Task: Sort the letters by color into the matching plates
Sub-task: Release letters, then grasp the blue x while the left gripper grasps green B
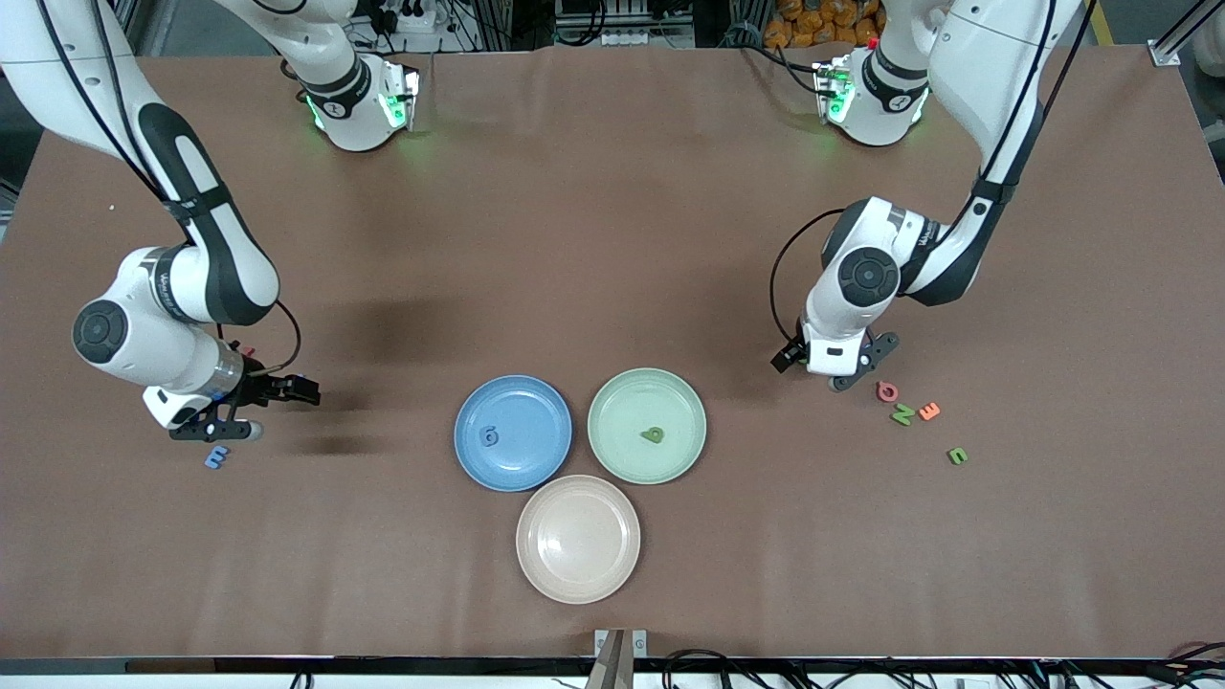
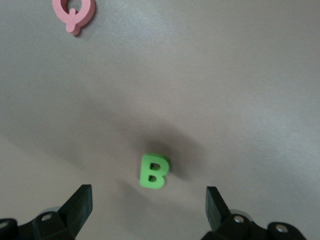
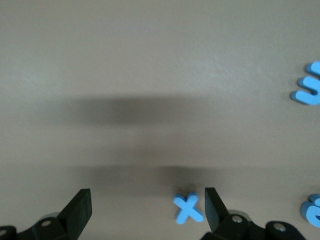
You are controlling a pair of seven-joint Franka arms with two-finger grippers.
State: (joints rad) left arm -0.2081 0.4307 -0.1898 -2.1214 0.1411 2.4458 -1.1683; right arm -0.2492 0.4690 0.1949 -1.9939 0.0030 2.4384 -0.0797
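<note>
Letters: one blue letter (image 1: pixel 489 437) lay in the blue plate (image 1: pixel 513 394) and one green letter (image 1: pixel 653 434) in the pale green plate (image 1: pixel 647 386); a blue E (image 1: pixel 217 458) sat at the right arm's end of the table (image 1: pixel 593 239), and a green N (image 1: pixel 902 414) and green C (image 1: pixel 957 455) at the left arm's end.
Left gripper (image 1: pixel 842 368): low over the table beside the pink Q (image 1: pixel 887 391), fingers spread wide, holding nothing.
Right gripper (image 1: pixel 215 421): low beside the blue E, fingers wide, empty.
Wrist views only: the left wrist view showed a green B (image 2: pixel 153 171) between the fingers; the right wrist view showed a blue X (image 3: pixel 188 208) there. The arms hid both from the front camera.
Front view only: the plates, including an unused beige plate (image 1: pixel 578 538).
Risk: thin foam letters could slip or be pushed aside if the fingers closed off-centre.
</note>
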